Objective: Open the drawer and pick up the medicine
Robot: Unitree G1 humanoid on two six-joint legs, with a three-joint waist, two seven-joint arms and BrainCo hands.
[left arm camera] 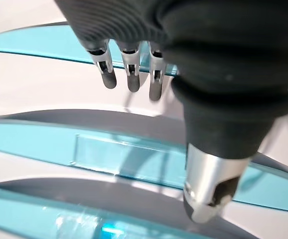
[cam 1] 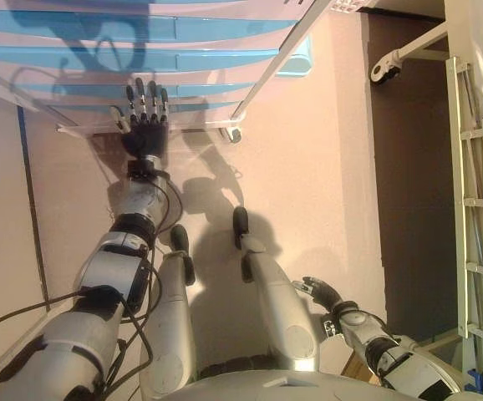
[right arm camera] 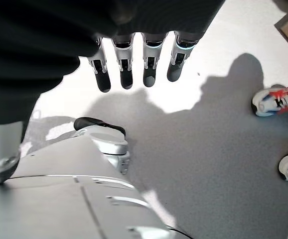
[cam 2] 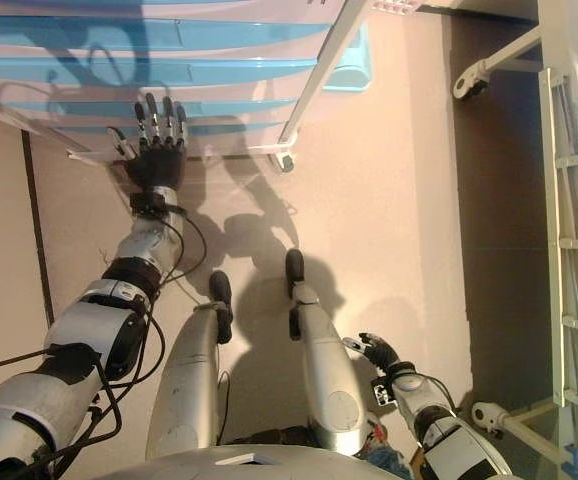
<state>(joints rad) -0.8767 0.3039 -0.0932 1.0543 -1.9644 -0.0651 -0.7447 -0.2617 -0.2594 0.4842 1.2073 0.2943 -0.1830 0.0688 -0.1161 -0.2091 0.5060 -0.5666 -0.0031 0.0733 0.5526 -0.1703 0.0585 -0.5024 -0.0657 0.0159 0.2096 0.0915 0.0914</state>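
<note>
A white drawer cabinet (cam 1: 183, 42) with translucent blue drawer fronts stands ahead of me on small castors. My left hand (cam 1: 145, 117) is stretched out towards its lower drawers, fingers straight and open, holding nothing. In the left wrist view the fingers (left arm camera: 129, 74) hover close to a blue drawer front (left arm camera: 109, 154), which looks shut. No medicine shows in any view. My right hand (cam 1: 321, 292) hangs low at my right side, fingers relaxed and empty; its wrist view shows floor, my own leg and a person's shoes past the fingers (right arm camera: 134, 69).
A white metal frame (cam 1: 475, 209) with rungs stands on the right, beside a dark floor strip (cam 1: 409, 167). A castor (cam 1: 383, 71) of the same frame shows at the upper right. A person's shoes (right arm camera: 276, 99) stand on the floor near my right hand.
</note>
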